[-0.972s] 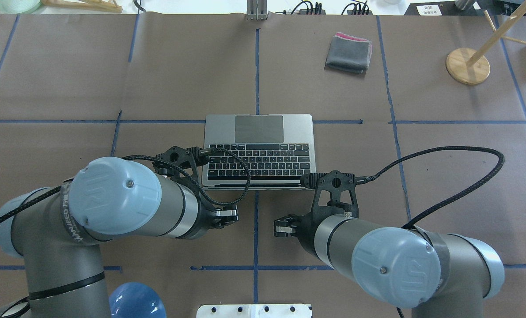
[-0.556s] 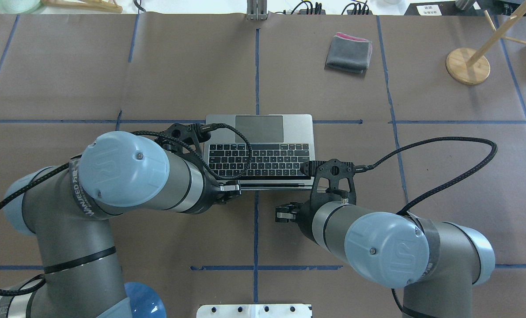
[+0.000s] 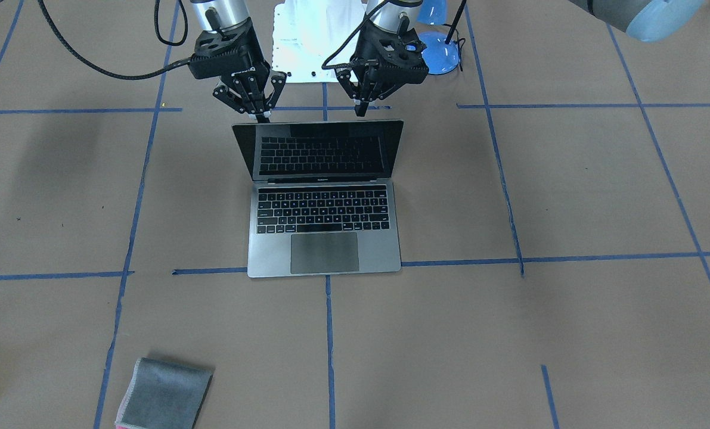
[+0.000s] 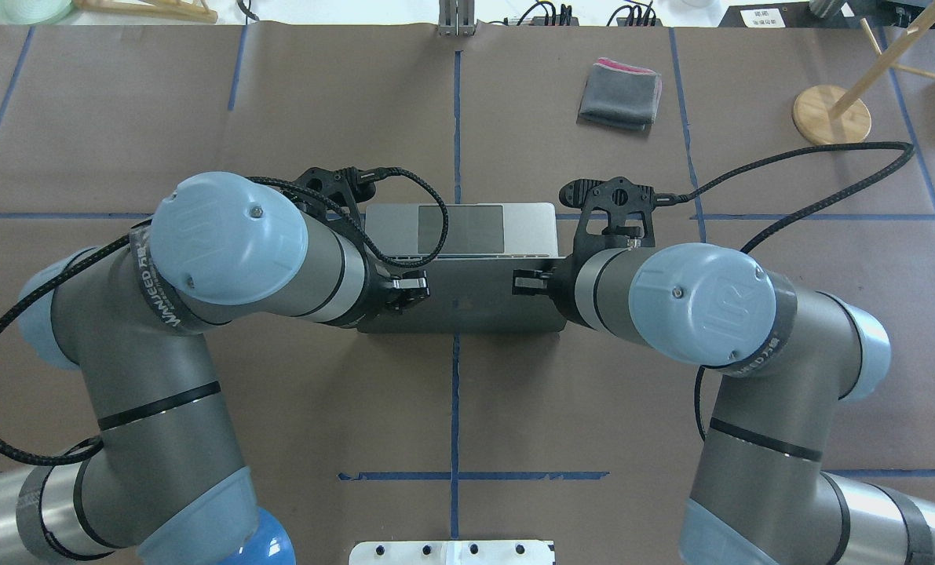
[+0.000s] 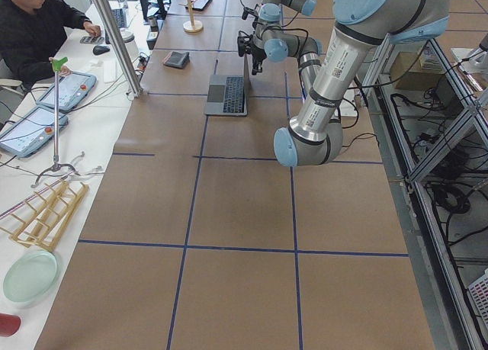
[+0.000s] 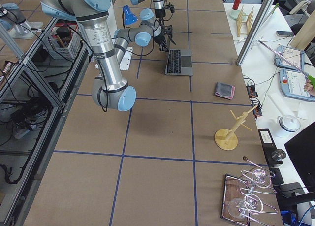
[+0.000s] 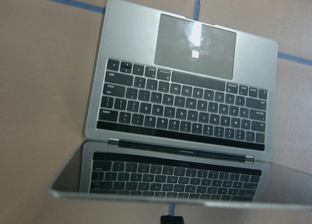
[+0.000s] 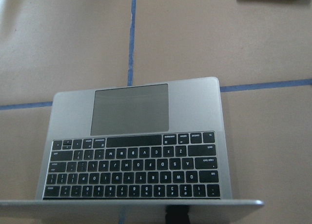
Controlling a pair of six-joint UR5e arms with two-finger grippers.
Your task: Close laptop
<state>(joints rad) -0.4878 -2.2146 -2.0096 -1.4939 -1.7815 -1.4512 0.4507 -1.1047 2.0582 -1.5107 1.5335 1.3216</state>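
The space-grey laptop stands open in the middle of the table, its black screen facing away from me. In the overhead view its lid back leans forward over the keyboard, and only the trackpad shows. My left gripper and right gripper are both shut, with the right tip against the lid's top edge from behind and the left tip just behind it, one near each corner. The left wrist view shows the keyboard and its reflection in the screen. The right wrist view shows the keyboard over the lid's edge.
A folded grey cloth lies far right of the laptop. A wooden stand is at the far right corner. A blue lamp and a white plate sit by my base. An operator sits beyond the table's far side.
Both arms moved forward over the laptop. The lid has tipped from near upright to leaning over the keyboard, which it now hides from above.
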